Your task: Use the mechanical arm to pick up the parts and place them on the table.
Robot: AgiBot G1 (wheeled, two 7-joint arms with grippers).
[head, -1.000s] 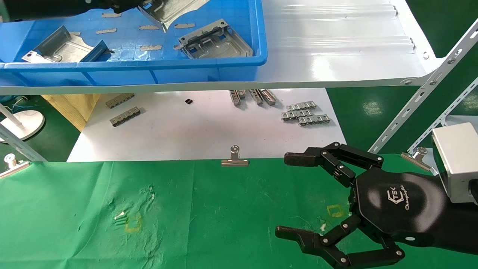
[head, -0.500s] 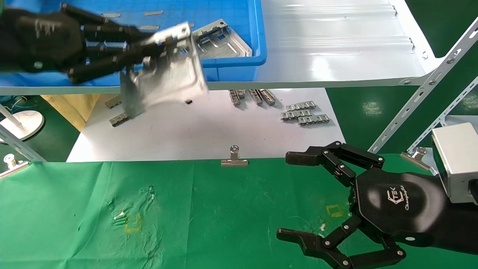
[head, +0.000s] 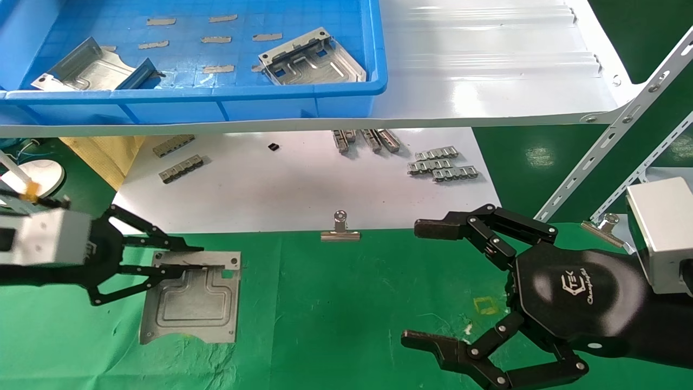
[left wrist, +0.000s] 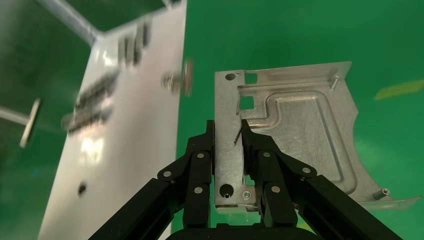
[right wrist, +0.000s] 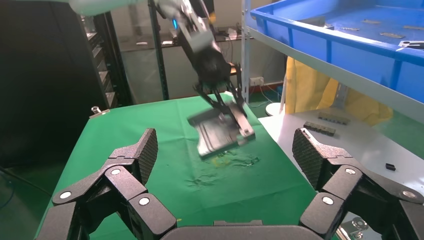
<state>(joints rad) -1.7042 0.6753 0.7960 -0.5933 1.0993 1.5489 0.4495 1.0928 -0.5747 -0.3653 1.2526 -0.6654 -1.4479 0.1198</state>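
The left pincer (head: pixel 187 259) reaches in over the left side of the green table (head: pixel 335 303), its black link fingers (left wrist: pixel 200 165) clenched on the folded edge of a silver stamped plate (head: pixel 192 298). The left wrist view shows fingers on either side of that edge, the plate's grooved face turned up and its concave edge away from the pincer. In the right wrist view the plate looks tilted, its far edge well above the cloth; it does not touch the table. Two more plates (head: pixel 311 57) lie in the blue bin (head: pixel 303 105) on the glossy white shelf (head: pixel 487 70), one at the bin's left end, one near its right wall. Below the shelf, small grey segmented strips (head: pixel 443 167) lie on the white board (head: pixel 298 184), and a binder clip (head: pixel 340 230) sits at the cloth's edge. The right pincer (head: pixel 422 284) is parked over the table's right side, its fingers spread wide and holding nothing.
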